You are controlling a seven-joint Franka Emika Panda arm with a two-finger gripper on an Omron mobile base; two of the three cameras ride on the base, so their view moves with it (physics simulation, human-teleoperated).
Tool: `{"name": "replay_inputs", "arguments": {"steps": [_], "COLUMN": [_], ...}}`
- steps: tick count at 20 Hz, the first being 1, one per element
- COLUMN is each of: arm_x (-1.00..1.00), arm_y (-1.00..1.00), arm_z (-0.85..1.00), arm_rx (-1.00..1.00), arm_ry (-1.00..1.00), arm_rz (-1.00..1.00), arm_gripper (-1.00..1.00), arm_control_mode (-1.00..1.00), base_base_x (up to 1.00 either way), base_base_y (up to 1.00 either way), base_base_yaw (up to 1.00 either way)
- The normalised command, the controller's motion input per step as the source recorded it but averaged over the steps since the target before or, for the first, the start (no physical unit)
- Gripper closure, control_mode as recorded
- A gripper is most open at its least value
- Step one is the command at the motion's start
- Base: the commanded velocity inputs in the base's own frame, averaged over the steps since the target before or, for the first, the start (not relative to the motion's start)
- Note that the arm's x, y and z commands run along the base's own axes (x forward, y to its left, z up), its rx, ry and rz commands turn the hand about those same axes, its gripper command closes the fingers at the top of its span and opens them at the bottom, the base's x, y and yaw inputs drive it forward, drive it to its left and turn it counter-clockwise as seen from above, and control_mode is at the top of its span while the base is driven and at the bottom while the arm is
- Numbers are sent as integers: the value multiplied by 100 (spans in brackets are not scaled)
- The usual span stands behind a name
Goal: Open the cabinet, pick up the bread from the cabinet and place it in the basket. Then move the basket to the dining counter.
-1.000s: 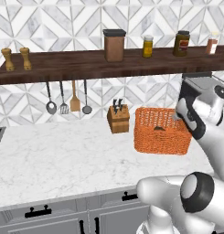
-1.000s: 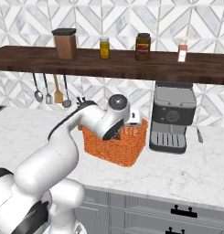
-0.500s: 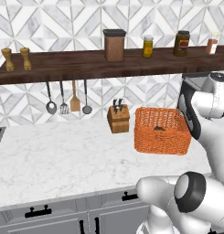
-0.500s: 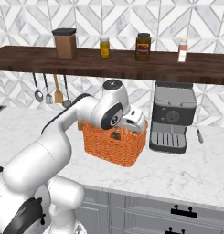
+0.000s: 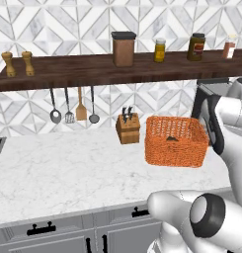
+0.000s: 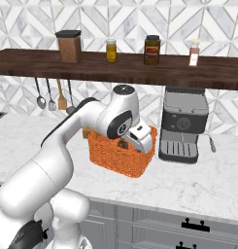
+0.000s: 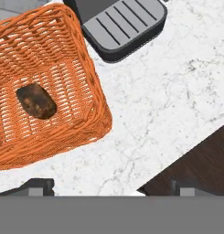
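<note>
The lumpy, dark brown bread point(image 7: 36, 100) lies on the floor of the rectangular orange woven wicker basket point(image 5: 176, 142), which stands on the white, grey-veined marble table point(image 5: 68, 168) just right of a wooden knife block point(image 5: 128, 129). The end effector point(image 7: 109, 186) hangs released above the basket's corner, grasping nothing. A grey coffee machine point(image 6: 182, 124) with a ribbed drip tray stands right of the basket. No readable labels.
</note>
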Motion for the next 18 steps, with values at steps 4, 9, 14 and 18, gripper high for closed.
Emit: {"name": "replay_inputs", "arguments": {"steps": [4, 9, 14, 18], "arm_x": [29, 34, 22, 29], "arm_y": [7, -6, -29, -9], "arm_z": [-22, -27, -9, -6], "arm_rx": [0, 0, 0, 0], "arm_ry": [3, 0, 0, 0], "arm_rz": [11, 20, 8, 1], "arm_gripper": [-100, -100, -100, -100], "arm_control_mode": [-100, -100, -100, -100], "base_base_x": [0, 0, 0, 0], "base_base_y": [0, 0, 0, 0], "base_base_yaw": [0, 0, 0, 0]}}
